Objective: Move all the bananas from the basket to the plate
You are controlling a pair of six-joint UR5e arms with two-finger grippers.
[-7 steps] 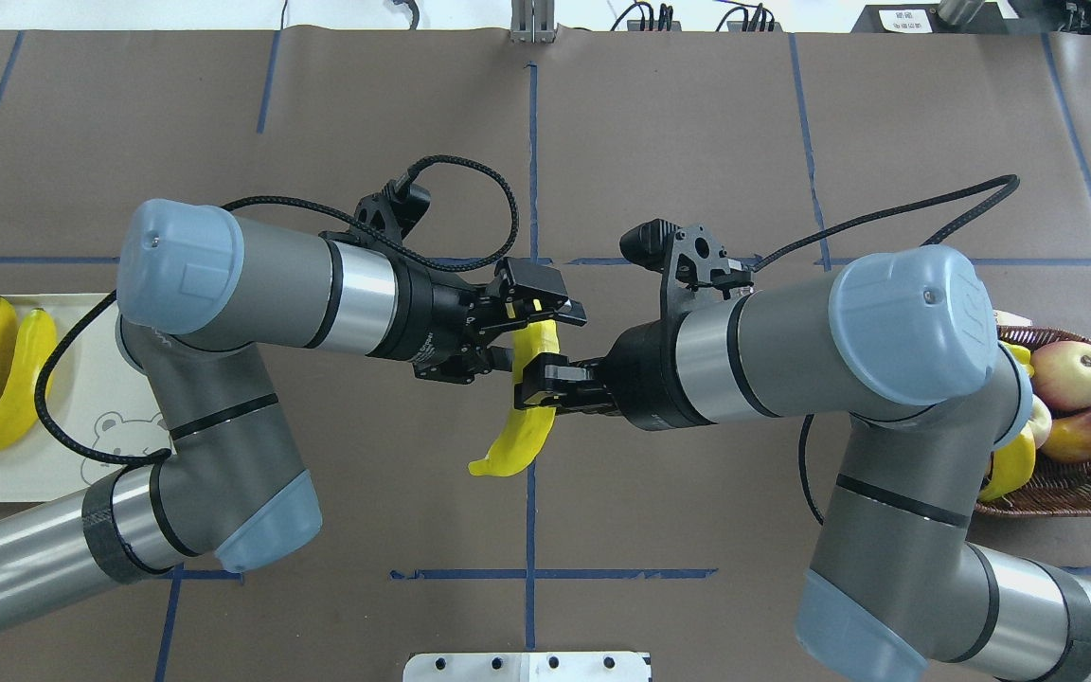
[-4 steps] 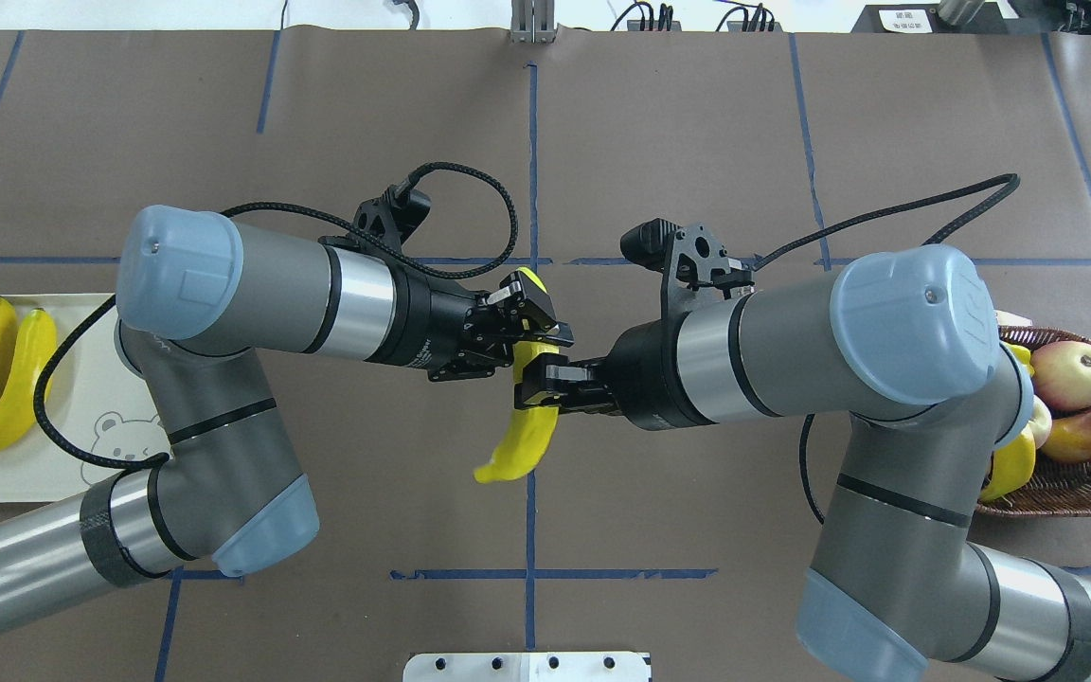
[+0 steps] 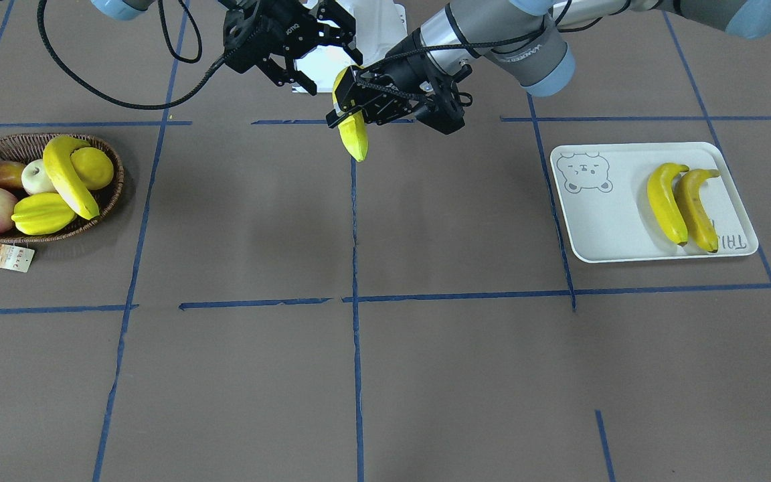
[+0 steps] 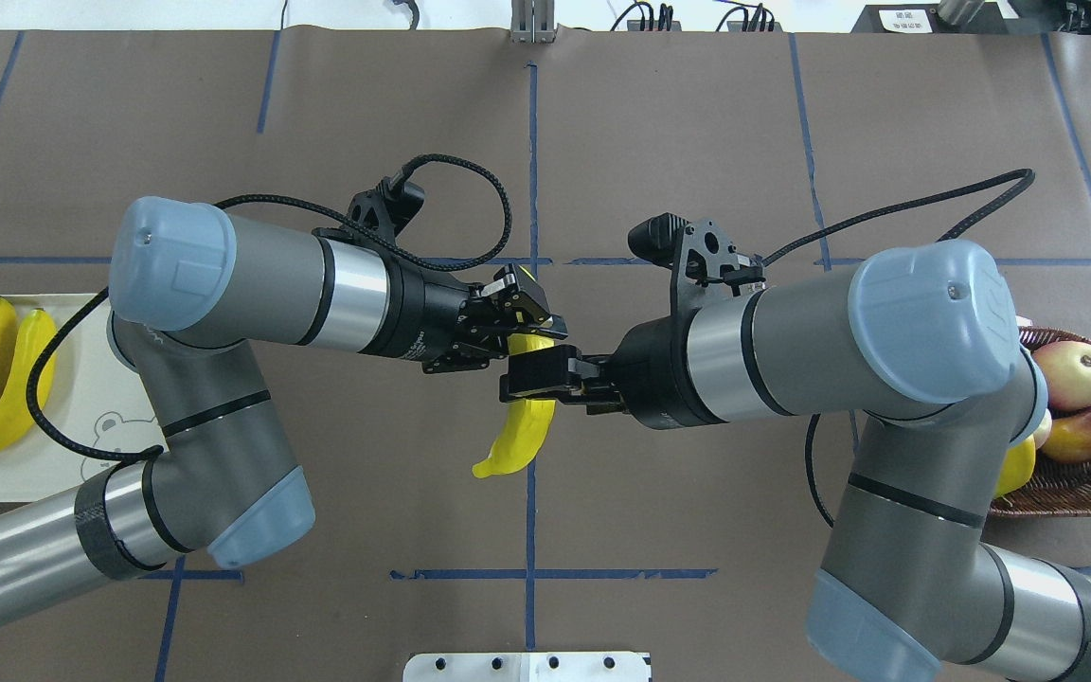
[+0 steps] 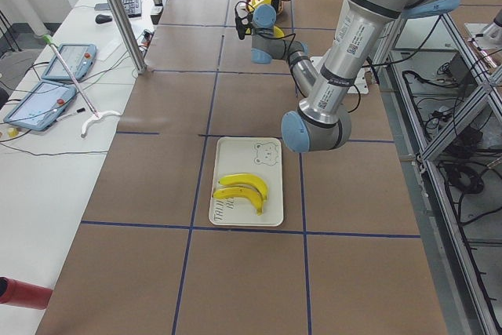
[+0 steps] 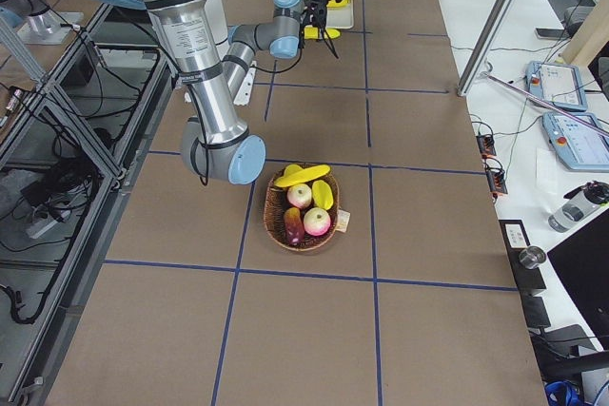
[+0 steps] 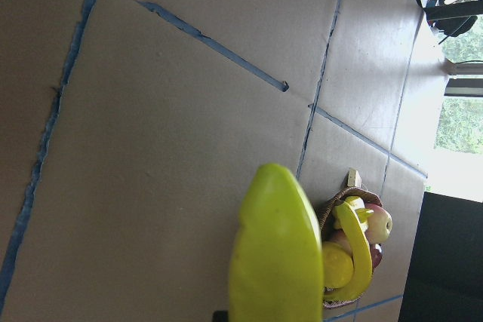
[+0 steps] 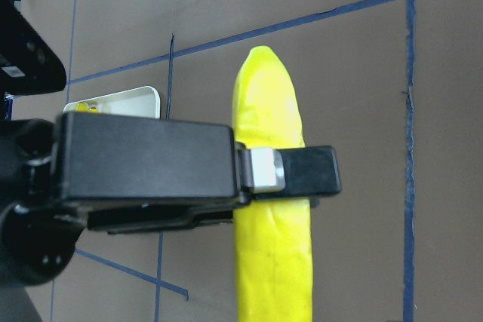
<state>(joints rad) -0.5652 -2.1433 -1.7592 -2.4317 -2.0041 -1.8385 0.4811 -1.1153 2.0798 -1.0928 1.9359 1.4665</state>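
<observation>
We see a hand-over in mid-air above the middle of the brown paper-covered table [image 3: 425,375]. The shallow oval brown wicker basket [image 3: 24,137] sits at the table's right end, on the robot's right, and the flat white bear-print plate [image 3: 626,227] at its left end. We judge that neither arm spans both.

The left gripper [image 3: 359,102] is clamped across the middle of a long curved yellow banana [image 3: 353,137]. It lies about level, sticking out on both sides of the fingers, clear of the table.

The right gripper [image 3: 324,61] stands just beside it on the right. Its fingers are spread and, in the front-facing view, hold nothing, so the left one alone bears the fruit.

Two yellow bananas [image 3: 666,201] lie touching, side by side, on the plate. One more long yellow banana [image 3: 67,175] lies across the other fruit in the basket.

We judge that the next move is a carry leftward to the plate, well apart from here.
</observation>
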